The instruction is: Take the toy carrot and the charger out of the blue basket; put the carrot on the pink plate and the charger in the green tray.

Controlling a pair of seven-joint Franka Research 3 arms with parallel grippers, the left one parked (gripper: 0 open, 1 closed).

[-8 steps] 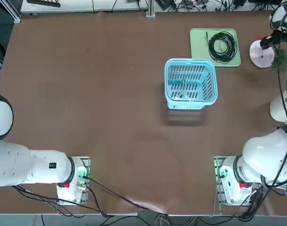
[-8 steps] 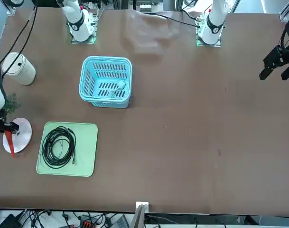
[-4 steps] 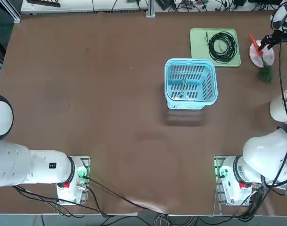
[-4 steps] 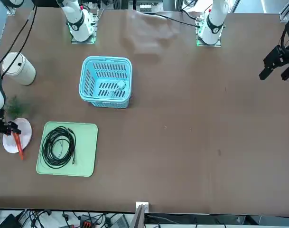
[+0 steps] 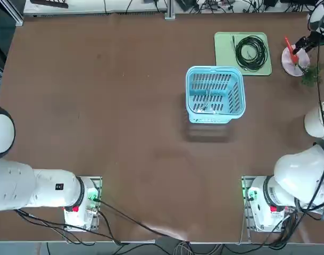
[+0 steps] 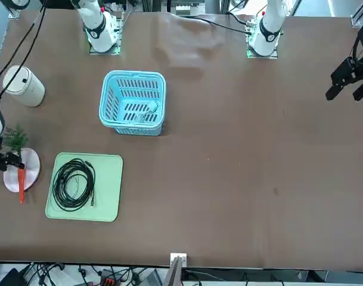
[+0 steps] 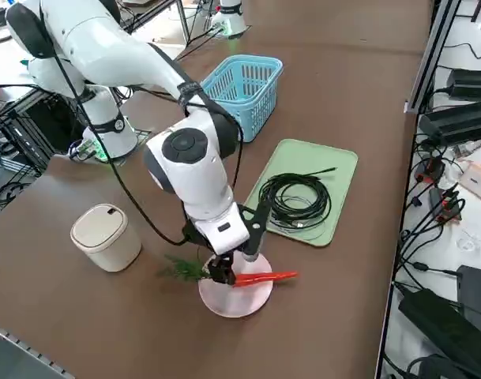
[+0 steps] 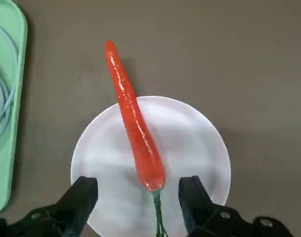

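At 2 o'clock on your table, the right gripper hangs open over the slim red-orange toy carrot, which lies across the round pale pink plate.

A: Bright red-orange on the toy carrot, glossy and speckled, with a thin dark green stem and a dark green tuft.

B: And under it the pink plate shows very pale, nearly white.

A: The green tray is a soft mint, a black coiled cable on it.

B: Light blue for the blue basket, slotted all over. Something whitish-grey inside, the charger.

A: Plain brown table, and the right gripper has black fingers.
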